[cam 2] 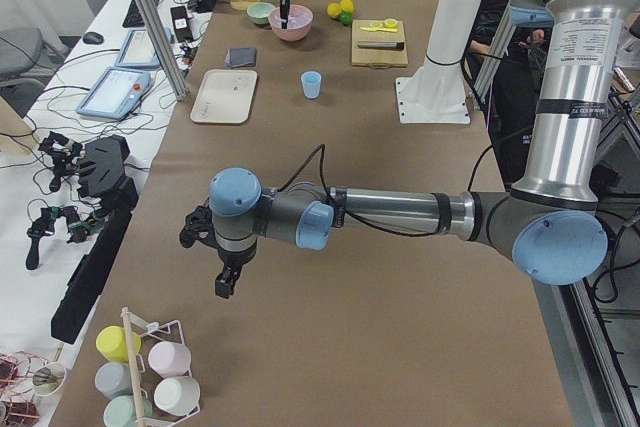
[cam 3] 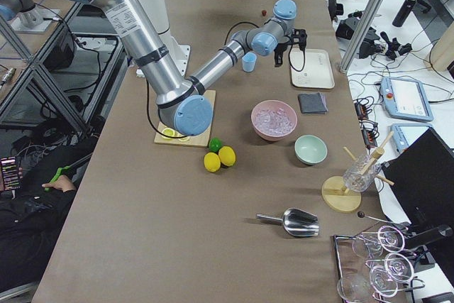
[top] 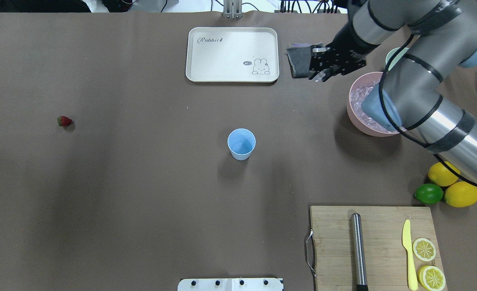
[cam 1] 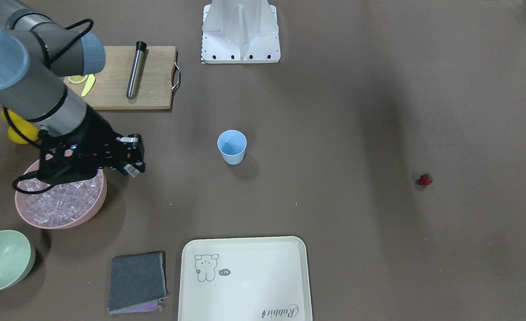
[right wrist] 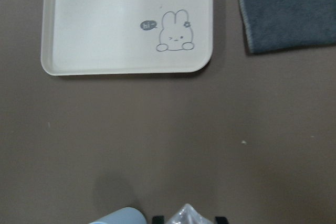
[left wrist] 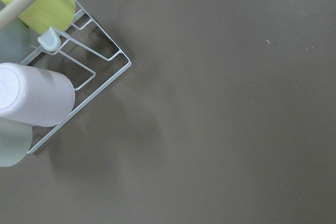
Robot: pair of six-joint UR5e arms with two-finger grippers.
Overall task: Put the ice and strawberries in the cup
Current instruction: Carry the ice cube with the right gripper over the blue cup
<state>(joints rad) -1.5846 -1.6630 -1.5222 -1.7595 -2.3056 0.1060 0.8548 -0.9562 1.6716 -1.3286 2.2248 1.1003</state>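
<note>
cup [cam 1: 232, 146] was seen empty, so nothing was judged done yet: ice and strawberry [cam 1: 425, 179] both left to load. one ice cube [cam 1: 133, 170] was clamped in the right gripper [cam 1: 132, 168], held just off the rim of the pink bowl [cam 1: 94, 209]. the cup was found well apart from it, lower, on the side away from the bowl; the strawberry much farther beyond. left gripper [cam 2: 226, 285] was empty; whether open or closed could not be told.

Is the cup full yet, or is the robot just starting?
Just starting. The cup looks empty. The right gripper holds one ice cube near the pink bowl. The strawberry lies untouched on the table, so that's left.
</note>
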